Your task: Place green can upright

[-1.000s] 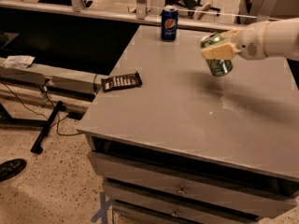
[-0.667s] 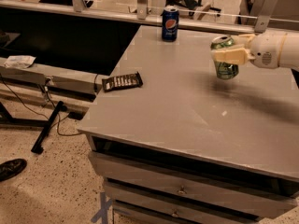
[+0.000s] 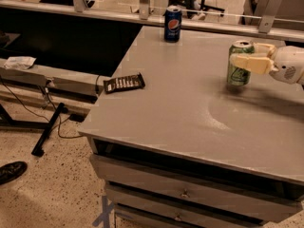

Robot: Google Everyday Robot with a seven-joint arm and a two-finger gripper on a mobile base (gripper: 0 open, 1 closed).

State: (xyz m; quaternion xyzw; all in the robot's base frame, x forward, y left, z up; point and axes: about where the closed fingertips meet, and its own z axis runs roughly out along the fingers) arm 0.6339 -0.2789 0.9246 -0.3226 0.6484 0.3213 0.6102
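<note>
The green can [image 3: 238, 72] stands upright on the grey table [image 3: 190, 113], toward its right side, with its base on the surface. My gripper [image 3: 243, 54] reaches in from the right edge of the camera view. Its cream fingers [image 3: 249, 63] sit around the can's upper half, one across the front and one behind. The gripper is opening around the can.
A blue Pepsi can [image 3: 173, 23] stands upright at the table's back edge. A dark snack packet [image 3: 124, 83] lies near the left edge. Drawers [image 3: 185, 191] sit under the tabletop. A metal rail [image 3: 142, 17] runs behind. A shoe [image 3: 10, 171] is on the floor at lower left.
The can was held tilted above the table. My gripper has moved right and down with it, and the can now stands upright on the surface.
</note>
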